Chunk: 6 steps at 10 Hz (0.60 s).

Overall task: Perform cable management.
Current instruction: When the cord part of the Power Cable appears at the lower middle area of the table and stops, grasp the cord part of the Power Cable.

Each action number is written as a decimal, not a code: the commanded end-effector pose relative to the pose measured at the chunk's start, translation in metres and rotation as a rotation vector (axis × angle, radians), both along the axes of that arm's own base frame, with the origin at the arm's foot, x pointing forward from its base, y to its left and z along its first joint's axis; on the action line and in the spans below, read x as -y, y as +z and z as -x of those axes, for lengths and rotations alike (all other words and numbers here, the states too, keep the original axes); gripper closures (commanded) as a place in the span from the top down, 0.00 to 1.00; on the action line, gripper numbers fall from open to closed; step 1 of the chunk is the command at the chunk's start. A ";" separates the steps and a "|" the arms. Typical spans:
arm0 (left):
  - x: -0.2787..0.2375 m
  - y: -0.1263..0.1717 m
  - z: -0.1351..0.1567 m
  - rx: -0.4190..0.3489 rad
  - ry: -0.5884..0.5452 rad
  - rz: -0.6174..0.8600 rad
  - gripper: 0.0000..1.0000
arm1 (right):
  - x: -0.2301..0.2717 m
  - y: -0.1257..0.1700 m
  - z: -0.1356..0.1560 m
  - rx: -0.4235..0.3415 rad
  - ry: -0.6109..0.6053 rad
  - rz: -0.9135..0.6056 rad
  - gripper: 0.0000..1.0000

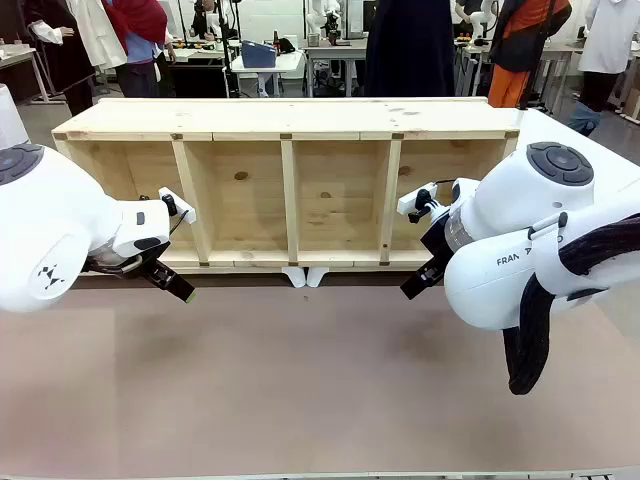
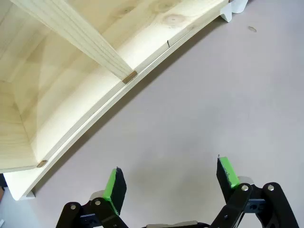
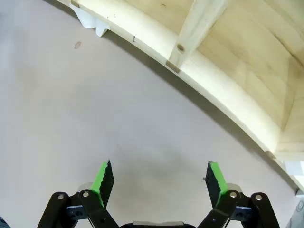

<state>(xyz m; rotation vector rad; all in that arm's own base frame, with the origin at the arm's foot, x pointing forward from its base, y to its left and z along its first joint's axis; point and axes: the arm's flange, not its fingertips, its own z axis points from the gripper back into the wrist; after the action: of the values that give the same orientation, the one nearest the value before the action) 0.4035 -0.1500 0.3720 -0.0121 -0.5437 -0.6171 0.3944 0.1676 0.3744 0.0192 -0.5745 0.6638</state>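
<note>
The black cable with its plug is out of view. My left gripper (image 1: 176, 286) hangs low over the brown table just in front of the wooden shelf's left end. In the left wrist view it (image 2: 171, 183) is open, with bare table between its green pads (image 2: 114, 190). My right gripper (image 1: 416, 284) hangs in front of the shelf's right compartment. It (image 3: 159, 183) is open too, and nothing lies between its pads (image 3: 214, 180).
A long wooden shelf (image 1: 290, 120) with several compartments lies on its side across the table's far half. Small white feet (image 1: 305, 275) stick out under its middle. The brown tabletop (image 1: 300, 380) stretches in front. People stand at tables beyond the shelf.
</note>
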 end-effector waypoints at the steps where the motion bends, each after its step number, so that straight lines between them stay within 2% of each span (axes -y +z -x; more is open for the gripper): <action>1: 0.000 0.000 0.000 0.000 0.000 0.000 1.00 | 0.000 0.000 0.000 0.000 0.001 0.000 1.00; 6: 0.000 0.000 0.000 0.000 0.000 0.000 1.00 | 0.000 0.000 0.000 0.000 0.001 0.000 1.00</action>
<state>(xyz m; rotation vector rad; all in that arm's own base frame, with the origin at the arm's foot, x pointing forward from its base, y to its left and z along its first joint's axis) 0.4032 -0.1506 0.3720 -0.0109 -0.5438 -0.6189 0.3944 0.1677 0.3744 0.0188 -0.5746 0.6644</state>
